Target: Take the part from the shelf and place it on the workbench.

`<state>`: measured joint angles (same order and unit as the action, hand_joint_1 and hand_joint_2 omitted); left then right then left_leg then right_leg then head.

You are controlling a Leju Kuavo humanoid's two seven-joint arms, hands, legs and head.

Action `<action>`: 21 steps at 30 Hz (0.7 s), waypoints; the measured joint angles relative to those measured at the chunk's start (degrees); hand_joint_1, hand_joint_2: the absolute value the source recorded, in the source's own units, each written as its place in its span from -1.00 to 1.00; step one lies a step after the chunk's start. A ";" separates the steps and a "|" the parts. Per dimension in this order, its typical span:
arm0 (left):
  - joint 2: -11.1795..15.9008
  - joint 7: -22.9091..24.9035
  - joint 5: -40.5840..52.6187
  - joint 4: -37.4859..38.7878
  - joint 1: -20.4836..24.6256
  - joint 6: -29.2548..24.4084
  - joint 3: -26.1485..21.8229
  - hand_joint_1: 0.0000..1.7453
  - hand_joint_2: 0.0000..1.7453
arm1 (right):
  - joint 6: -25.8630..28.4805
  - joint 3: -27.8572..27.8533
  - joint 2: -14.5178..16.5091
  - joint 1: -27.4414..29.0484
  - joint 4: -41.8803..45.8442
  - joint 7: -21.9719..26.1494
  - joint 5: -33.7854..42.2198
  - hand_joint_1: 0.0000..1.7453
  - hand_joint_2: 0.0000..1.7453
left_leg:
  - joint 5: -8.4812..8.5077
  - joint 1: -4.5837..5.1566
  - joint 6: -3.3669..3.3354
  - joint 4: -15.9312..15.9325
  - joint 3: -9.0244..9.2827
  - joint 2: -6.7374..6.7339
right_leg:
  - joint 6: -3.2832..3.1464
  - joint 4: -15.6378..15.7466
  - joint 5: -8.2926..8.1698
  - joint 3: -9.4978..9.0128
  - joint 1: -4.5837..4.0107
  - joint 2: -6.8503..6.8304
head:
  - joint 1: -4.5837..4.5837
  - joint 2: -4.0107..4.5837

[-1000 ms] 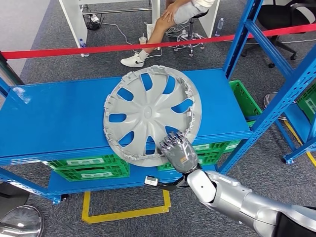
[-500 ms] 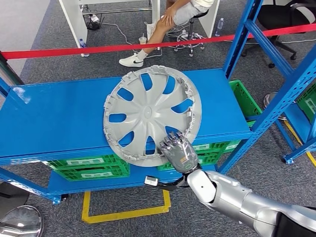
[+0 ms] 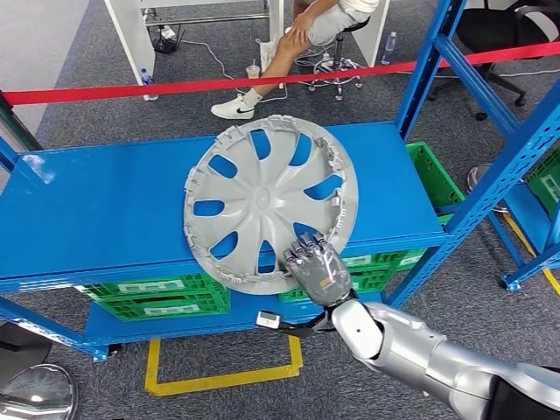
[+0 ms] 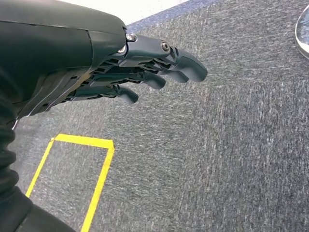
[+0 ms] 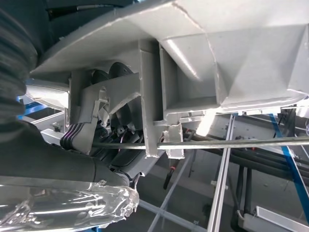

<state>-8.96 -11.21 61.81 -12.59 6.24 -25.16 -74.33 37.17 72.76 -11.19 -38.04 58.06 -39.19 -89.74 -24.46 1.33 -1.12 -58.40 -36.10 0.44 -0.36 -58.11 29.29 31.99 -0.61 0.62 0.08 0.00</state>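
Note:
The part is a grey plastic wheel cover (image 3: 264,197) lying on the blue shelf board (image 3: 99,210), its near edge hanging over the front. My right hand (image 3: 317,271) grips that overhanging rim at the cover's near right side, fingers on top. The right wrist view looks up at the cover's ribbed underside (image 5: 236,53) with its clips and wire ring. My left hand (image 4: 146,72) hangs over grey carpet, fingers stretched out and holding nothing.
Blue uprights (image 3: 423,70) flank the shelf on the right. Green crates (image 3: 158,297) sit on the lower level, another (image 3: 432,175) at the right end. A red barrier tape (image 3: 198,85) and a seated person (image 3: 311,22) are behind. A yellow floor outline (image 3: 218,381) lies below.

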 joint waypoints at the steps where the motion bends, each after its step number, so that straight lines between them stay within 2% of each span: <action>1: 0.00 -0.02 -0.02 0.00 0.00 -0.08 -0.01 -1.00 1.00 | 0.05 -0.09 0.00 -0.03 0.02 0.00 0.01 1.00 1.00 | 0.00 0.00 0.00 0.00 0.00 0.00 | 0.00 0.00 0.00 0.00 0.00 0.00 | 0.00 0.00; 4: 0.02 0.07 -0.05 0.00 0.01 -0.29 -0.01 -1.00 1.00 | 0.15 -0.21 0.00 -0.12 0.04 0.00 0.02 1.00 1.00 | -0.05 0.04 -0.07 -0.06 -0.01 0.00 | 0.05 0.10 -0.03 -0.02 0.05 0.00 | 0.00 0.00; 7: 0.08 0.67 -0.18 0.00 0.03 -0.48 -0.01 -1.00 1.00 | 0.22 -0.23 0.00 -0.19 0.05 0.00 0.02 1.00 1.00 | 0.47 -0.01 -0.82 0.71 0.32 -0.01 | 0.76 0.58 -0.35 -0.26 0.08 -0.01 | 0.03 0.00; 8: 0.07 0.89 -0.23 -0.01 0.06 -0.50 -0.01 -1.00 1.00 | 0.26 -0.24 0.00 -0.24 0.05 0.00 0.03 1.00 1.00 | 0.96 -0.19 -1.13 1.50 0.60 -0.06 | 1.00 0.26 0.11 -0.07 -0.05 -0.03 | -0.01 0.00; 10: 0.02 1.15 -0.39 -0.01 0.17 -0.50 -0.01 -1.00 1.00 | 0.37 -0.25 0.00 -0.39 0.03 0.00 0.05 1.00 1.00 | 1.75 -0.61 -1.37 2.78 0.96 -0.17 | 1.25 -3.50 2.91 1.61 -0.17 -0.04 | -0.15 0.00; 12: 0.04 1.19 -0.58 -0.01 0.22 -0.49 -0.01 -1.00 1.00 | 0.54 -0.19 0.00 -0.34 -0.01 0.00 0.04 1.00 1.00 | 2.02 -0.76 -1.42 2.89 0.80 -0.20 | 1.72 -11.09 6.78 4.80 0.26 -0.06 | -0.20 0.00; 13: 0.04 1.20 -0.68 -0.01 0.22 -0.48 -0.02 -1.00 1.00 | 0.60 -0.15 0.00 -0.18 -0.04 -0.01 0.04 1.00 1.00 | 2.09 -0.86 -1.30 2.86 0.68 -0.20 | 2.03 -13.93 7.76 5.95 0.59 -0.07 | -0.20 0.00; 14: 0.03 1.22 -0.77 0.00 0.20 -0.48 -0.03 -1.00 1.00 | 0.63 -0.11 0.00 0.00 -0.08 -0.01 0.04 1.00 1.00 | 2.18 -1.01 -1.11 2.79 0.55 -0.19 | 2.41 -15.04 7.75 6.32 0.98 -0.12 | -0.19 0.00; 15: 0.02 1.25 -0.84 0.00 0.18 -0.48 -0.04 -1.00 1.00 | 0.64 -0.08 0.00 0.14 -0.10 -0.01 0.05 1.00 1.00 | 2.28 -1.24 -0.85 2.67 0.40 -0.17 | 2.81 -13.57 6.51 5.50 1.37 -0.18 | -0.20 0.00; 17: 0.05 1.28 -0.93 -0.01 0.18 -0.48 -0.05 -1.00 1.00 | 0.65 -0.08 0.00 0.20 -0.13 0.00 0.06 1.00 1.00 | 2.33 -1.70 -0.05 2.04 -0.06 -0.10 | 3.82 -5.78 2.89 1.52 2.15 -0.32 | -0.27 0.00; 18: 0.12 1.28 -0.95 -0.01 0.21 -0.48 -0.05 -1.00 1.00 | 0.69 -0.08 0.02 0.15 -0.13 0.00 0.04 1.00 1.00 | 2.32 -1.79 0.45 1.50 -0.43 -0.05 | 3.96 -2.37 1.64 -0.22 2.36 -0.18 | -0.32 0.00; 19: 0.21 1.28 -0.96 -0.01 0.24 -0.48 -0.05 -1.00 1.00 | 0.76 -0.09 0.04 0.15 -0.13 0.00 0.03 1.00 1.00 | 2.40 -1.78 0.96 1.07 -0.80 -0.01 | 3.89 -0.36 1.03 -1.20 2.45 -0.03 | -0.34 0.00; 20: 0.29 1.29 -0.96 -0.02 0.23 -0.47 -0.05 -1.00 1.00 | 0.84 -0.08 0.07 0.18 -0.13 0.00 0.02 1.00 1.00 | 2.59 -1.72 1.44 0.77 -1.15 0.03 | 3.57 0.11 0.96 -1.36 2.38 0.16 | -0.35 0.00; 21: 0.32 1.29 -0.97 -0.02 0.21 -0.48 -0.07 -1.00 1.00 | 0.90 -0.06 0.10 0.23 -0.13 0.00 0.01 1.00 1.00 | 2.86 -1.72 1.80 0.61 -1.40 0.05 | 2.98 -0.21 0.65 -1.10 2.26 0.30 | -0.34 0.00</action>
<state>-8.64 -9.92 60.84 -12.61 6.45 -25.63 -74.40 38.07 72.70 -11.09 -37.80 57.93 -39.19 -89.73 -21.59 -0.39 0.68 -57.79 -37.50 0.50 2.62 -58.32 29.93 30.89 1.65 0.92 -0.26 0.00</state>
